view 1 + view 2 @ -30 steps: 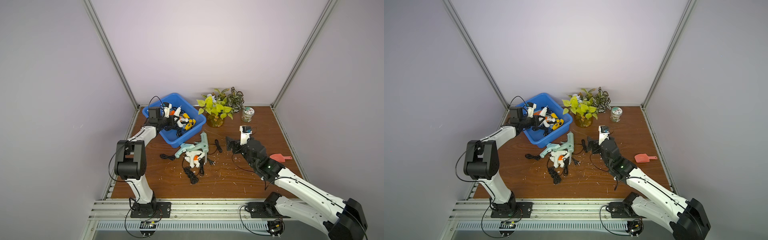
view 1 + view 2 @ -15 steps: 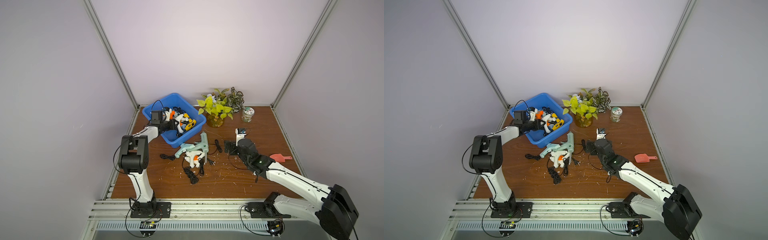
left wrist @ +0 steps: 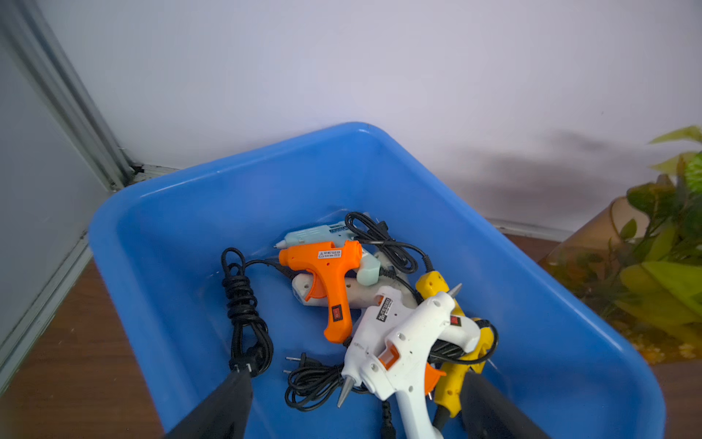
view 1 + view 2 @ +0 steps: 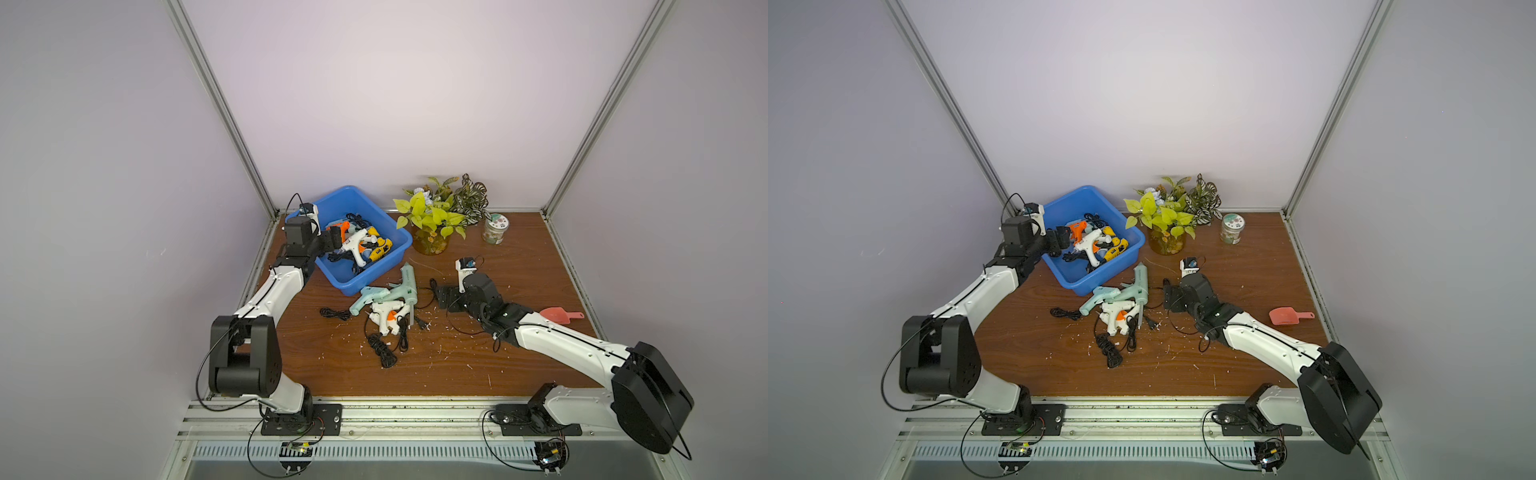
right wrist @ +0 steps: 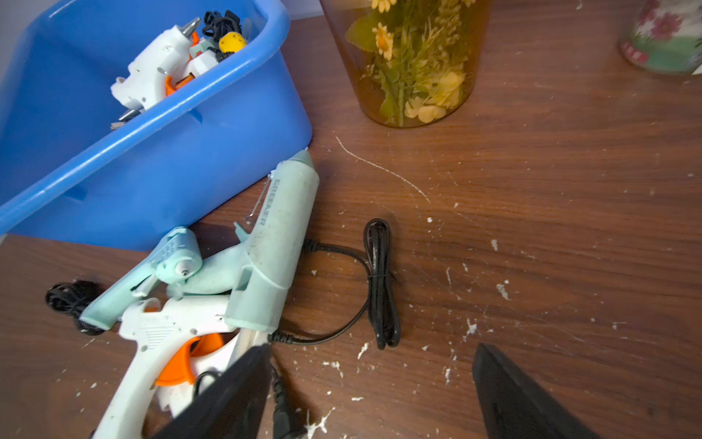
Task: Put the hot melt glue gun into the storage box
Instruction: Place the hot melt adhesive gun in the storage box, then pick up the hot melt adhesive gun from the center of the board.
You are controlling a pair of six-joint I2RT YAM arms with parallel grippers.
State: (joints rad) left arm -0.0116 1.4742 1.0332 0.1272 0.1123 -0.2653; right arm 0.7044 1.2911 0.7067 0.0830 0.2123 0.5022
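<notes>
- Since a second ago my right gripper (image 5: pixel 372 351) has swung in low over the brown wooden table (image 4: pixel 457 365) toward the loose guns. Its black jaws stand apart, gripping nothing, with a bundled black power cord (image 5: pixel 380 285) just ahead of the gap.
- Off to its right a coral plastic scoop (image 4: pixel 555 313) lies alone.
- Beyond that gripper I see four guns piled on the table: two white plastic glue guns with orange triggers (image 5: pixel 163 327), a small pale teal glue gun (image 5: pixel 167 266) and a long mint-green glue gun (image 5: pixel 281 235). The long one's nozzle sits just beside the box's corner.
- Farther back stands the bright blue rectangular plastic storage box (image 4: pixel 374 274). My left gripper (image 3: pixel 355 376) hangs over its left side, and its jaws, clenched a second ago, are now released.
- Below them a white glue gun with a silver nozzle (image 3: pixel 402 342) lies free in the box, resting on a yellow glue gun (image 3: pixel 431 283). An orange glue gun (image 3: pixel 326 273) and a pale blue glue gun (image 3: pixel 319 235) lie behind it.
- Near the back wall I see a leafy plant in an amber glass vase (image 4: pixel 430 241) and a small flower-printed jar (image 4: pixel 494 228).
</notes>
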